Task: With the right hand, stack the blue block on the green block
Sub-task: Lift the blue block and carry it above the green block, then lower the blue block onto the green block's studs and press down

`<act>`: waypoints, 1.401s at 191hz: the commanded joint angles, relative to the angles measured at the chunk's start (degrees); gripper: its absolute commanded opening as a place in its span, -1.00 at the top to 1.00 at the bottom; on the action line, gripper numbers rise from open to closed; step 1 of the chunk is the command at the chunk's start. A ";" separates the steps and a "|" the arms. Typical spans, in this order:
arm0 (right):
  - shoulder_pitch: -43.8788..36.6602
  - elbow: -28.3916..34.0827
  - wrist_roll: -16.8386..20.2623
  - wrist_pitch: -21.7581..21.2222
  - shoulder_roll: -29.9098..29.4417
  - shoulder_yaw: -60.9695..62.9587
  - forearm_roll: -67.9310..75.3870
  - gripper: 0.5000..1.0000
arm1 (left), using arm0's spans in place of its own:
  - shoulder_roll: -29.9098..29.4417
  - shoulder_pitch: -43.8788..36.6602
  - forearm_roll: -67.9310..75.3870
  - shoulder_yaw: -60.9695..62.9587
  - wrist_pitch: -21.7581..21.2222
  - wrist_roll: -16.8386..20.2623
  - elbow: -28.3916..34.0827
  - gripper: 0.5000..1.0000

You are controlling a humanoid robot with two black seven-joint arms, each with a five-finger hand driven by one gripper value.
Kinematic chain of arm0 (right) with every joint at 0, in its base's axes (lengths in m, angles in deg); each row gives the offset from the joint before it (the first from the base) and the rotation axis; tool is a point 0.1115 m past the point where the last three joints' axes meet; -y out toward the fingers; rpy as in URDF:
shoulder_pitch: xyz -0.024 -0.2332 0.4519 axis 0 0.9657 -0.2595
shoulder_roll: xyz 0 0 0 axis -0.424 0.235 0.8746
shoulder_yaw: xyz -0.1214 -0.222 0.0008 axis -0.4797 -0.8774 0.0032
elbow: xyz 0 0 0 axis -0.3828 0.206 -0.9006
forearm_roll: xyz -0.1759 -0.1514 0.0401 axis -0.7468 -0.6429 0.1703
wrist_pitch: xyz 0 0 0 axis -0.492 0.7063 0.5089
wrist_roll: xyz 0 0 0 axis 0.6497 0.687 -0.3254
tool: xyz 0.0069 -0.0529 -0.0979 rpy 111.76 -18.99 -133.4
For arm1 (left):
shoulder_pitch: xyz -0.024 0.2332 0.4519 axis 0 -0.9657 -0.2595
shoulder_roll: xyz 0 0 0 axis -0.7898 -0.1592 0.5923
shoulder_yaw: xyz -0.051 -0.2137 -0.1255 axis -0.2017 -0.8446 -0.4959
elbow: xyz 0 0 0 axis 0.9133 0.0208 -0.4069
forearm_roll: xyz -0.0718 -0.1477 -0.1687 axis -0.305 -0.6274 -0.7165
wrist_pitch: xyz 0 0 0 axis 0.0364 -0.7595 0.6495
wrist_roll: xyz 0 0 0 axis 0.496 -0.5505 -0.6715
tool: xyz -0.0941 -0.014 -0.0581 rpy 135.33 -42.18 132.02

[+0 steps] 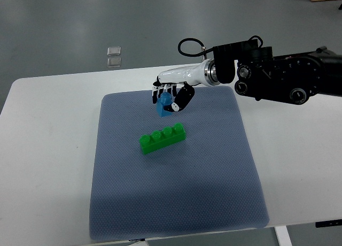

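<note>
Right hand point(170, 95) had fingers curled around the blue block point(163, 106) at the far part of the grey mat point(214, 192), just beyond the green block point(162, 138); block looked light, rigid, slick plastic, best pinched across its flat sides.

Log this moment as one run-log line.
right hand: shut on blue block | green block: on mat, apart | stack: not yet

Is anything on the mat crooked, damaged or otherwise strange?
Nothing looks damaged. The green block lies diagonally on the blue mat, not square to its edges. The right hand holds the blue block tilted above the mat.
</note>
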 commanded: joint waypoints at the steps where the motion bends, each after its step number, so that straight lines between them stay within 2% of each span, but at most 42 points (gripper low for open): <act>1: 0.05 0.61 1.91 0.17 -0.07 0.02 3.05 0.66 | 0.00 0.00 0.00 -0.05 0.00 0.00 0.05 -1.00; 34: 0.22 3.16 2.18 0.70 0.45 -0.07 3.14 0.66 | 0.00 0.00 0.00 0.04 0.00 0.00 0.14 -1.00; 62: 0.40 5.27 2.18 3.16 0.80 -0.42 1.82 0.66 | 0.00 0.00 0.00 0.04 0.00 0.00 0.05 -1.00; 145: 4.62 4.65 2.09 4.48 0.37 -0.59 -2.49 0.65 | 0.00 0.00 0.00 0.04 0.00 0.00 0.05 -1.00; 268: 6.38 2.89 1.91 6.15 0.01 -0.42 -6.09 0.67 | 0.00 0.00 0.00 0.04 0.00 0.00 -0.04 -1.00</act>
